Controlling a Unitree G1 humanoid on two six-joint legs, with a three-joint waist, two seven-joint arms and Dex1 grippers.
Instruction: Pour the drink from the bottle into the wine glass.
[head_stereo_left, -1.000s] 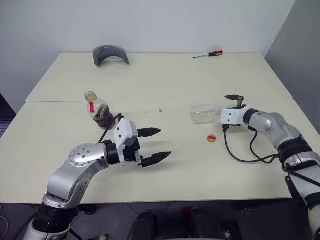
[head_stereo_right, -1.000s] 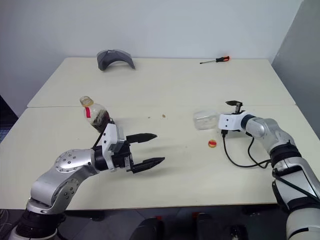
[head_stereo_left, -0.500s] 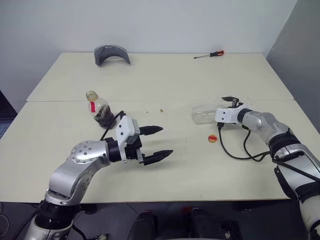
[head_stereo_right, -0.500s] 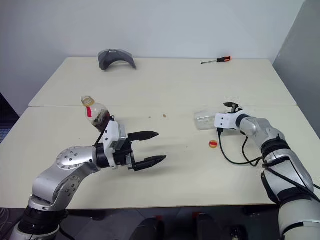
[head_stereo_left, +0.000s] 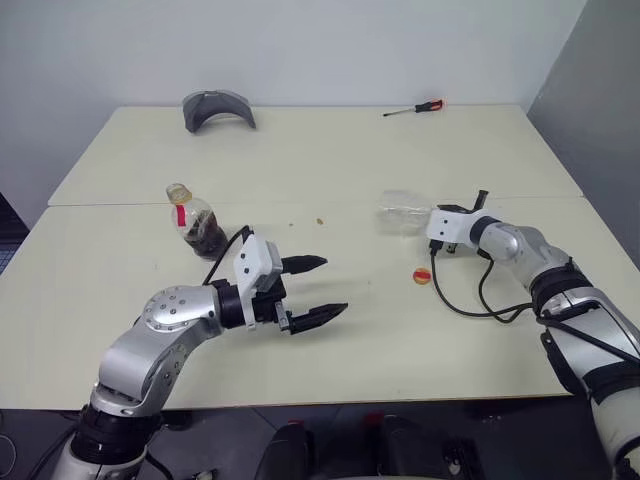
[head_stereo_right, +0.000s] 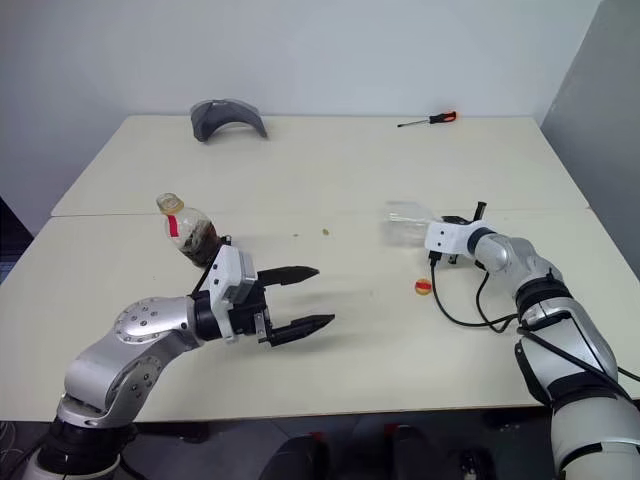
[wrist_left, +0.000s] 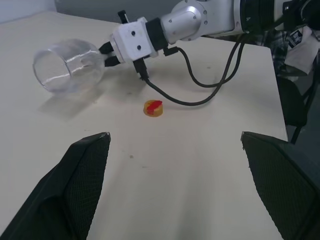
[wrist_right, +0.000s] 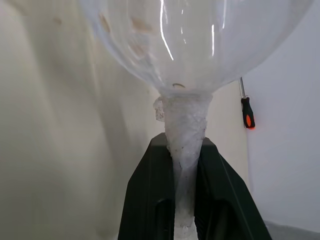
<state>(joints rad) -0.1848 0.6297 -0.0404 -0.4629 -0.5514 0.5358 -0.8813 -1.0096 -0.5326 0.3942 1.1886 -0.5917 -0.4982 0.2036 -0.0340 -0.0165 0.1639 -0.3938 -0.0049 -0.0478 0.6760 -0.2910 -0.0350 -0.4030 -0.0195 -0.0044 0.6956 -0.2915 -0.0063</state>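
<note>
Two black fingers (wrist_right: 150, 200) of our right gripper (head_stereo_left: 436, 222) are pressed together on the stem of the wine glass (head_stereo_left: 403, 212), which lies on its side at the right of the table (head_stereo_left: 350, 150), bowl pointing left. Our left gripper (head_stereo_left: 312, 289) hangs spread wide and empty at the near left. We reach the right arm far forward. Just behind the left gripper stands the bottle (head_stereo_left: 197, 220), uncapped, with the drink (head_stereo_left: 208, 236) low inside. Near the glass lies a yellow cap (head_stereo_left: 423, 275); a screwdriver (head_stereo_left: 414, 107) rests far right.

A grey curved object (head_stereo_left: 218, 106) and a screwdriver (head_stereo_left: 413, 107) (red-handled) lie on the table's (head_stereo_left: 330, 160) far side.
</note>
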